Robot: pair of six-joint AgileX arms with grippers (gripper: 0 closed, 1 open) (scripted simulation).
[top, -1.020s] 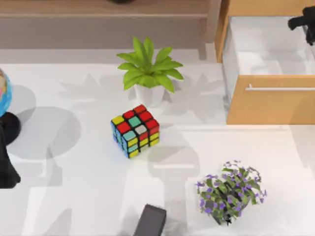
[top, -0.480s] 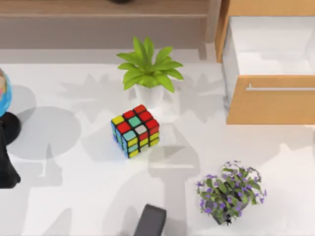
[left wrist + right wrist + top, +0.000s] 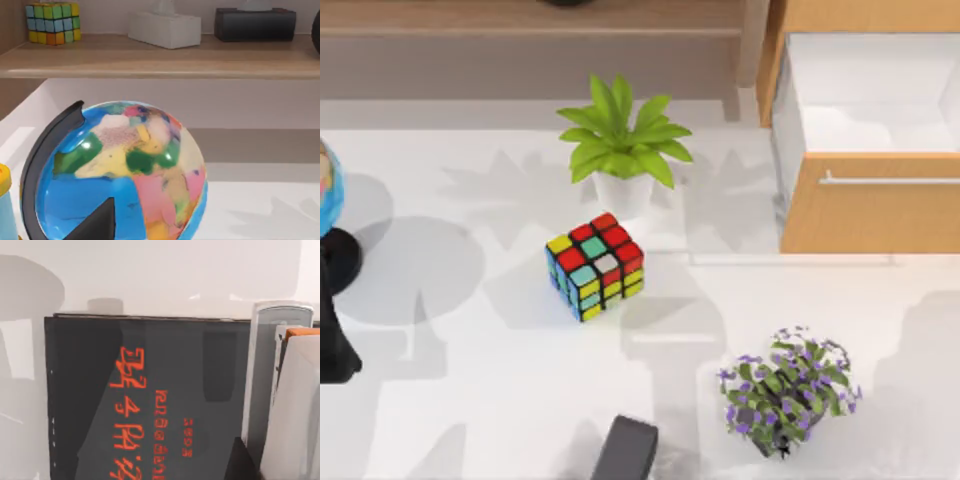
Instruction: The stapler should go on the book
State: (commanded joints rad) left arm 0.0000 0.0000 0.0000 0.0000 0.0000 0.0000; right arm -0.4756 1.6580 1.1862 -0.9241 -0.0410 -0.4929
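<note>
Stapler (image 3: 285, 390) is showing at the edge of my right wrist view, a grey-and-white body with an orange tip, lying just beside or on the rim of the black book (image 3: 145, 400) with red lettering; I cannot tell from this angle whether it is resting fully on the cover or whether my right gripper is clamped on it, since the fingers themselves are not clearly readable here. A dark wedge at the base of that view may be part of my own gripper, but I am not calling it. Left arm (image 3: 332, 330) is sitting parked at the table's left edge, its wrist camera looking at the globe (image 3: 120, 170) and, beyond it, a shelf (image 3: 160, 57) carrying a small cube (image 3: 52, 22), a tissue box (image 3: 165, 27) and a dark box (image 3: 255, 22). Out across the table (image 3: 470, 400), I am noting a Rubik's cube (image 3: 595, 265) near centre, a green potted plant (image 3: 623, 150) behind it, a purple flowering plant (image 3: 788, 390) toward the right, an open wooden drawer (image 3: 870, 140) at far right, and a dark object (image 3: 625, 450) at the near edge. Judging the step: I am working at the placement, over the book. Next move calls for confirming that the stapler is sitting squarely on the cover before letting go.
</note>
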